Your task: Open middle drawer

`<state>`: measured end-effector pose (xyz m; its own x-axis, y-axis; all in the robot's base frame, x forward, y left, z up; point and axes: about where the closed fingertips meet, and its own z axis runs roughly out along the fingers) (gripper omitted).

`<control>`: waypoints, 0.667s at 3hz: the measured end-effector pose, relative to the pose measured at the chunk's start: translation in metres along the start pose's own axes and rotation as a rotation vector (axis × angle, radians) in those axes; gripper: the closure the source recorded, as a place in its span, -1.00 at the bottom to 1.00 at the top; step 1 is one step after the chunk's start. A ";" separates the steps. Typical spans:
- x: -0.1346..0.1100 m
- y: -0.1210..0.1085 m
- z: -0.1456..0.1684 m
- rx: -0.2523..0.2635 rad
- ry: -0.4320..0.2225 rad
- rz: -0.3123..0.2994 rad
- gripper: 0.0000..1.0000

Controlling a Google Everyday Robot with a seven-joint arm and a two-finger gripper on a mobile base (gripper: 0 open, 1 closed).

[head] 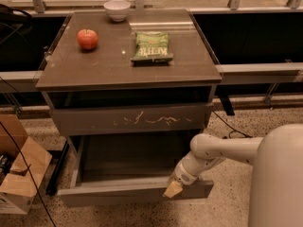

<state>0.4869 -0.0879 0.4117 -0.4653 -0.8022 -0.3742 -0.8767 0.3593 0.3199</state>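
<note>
The middle drawer [118, 196] is the low one with a plain grey-brown front. It is pulled well out of the cabinet toward me and its inside looks empty. My gripper [173, 189] is at the top edge of this drawer's front panel, right of its middle, at the end of my white arm [208, 151]. The drawer front with white squiggly scratches [132, 119] sits just above, pushed in.
On the cabinet top [109, 67] lie a red apple [87, 39], a green chip bag [152, 46] and a white bowl [117, 9]. A cardboard box [19, 178] and cables stand on the floor at the left. My white body [279, 178] fills the lower right.
</note>
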 end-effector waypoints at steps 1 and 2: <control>0.020 0.027 0.010 -0.039 0.024 0.049 0.68; 0.017 0.027 0.006 -0.039 0.024 0.049 0.51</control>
<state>0.4543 -0.0888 0.4085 -0.5040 -0.7956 -0.3361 -0.8472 0.3798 0.3713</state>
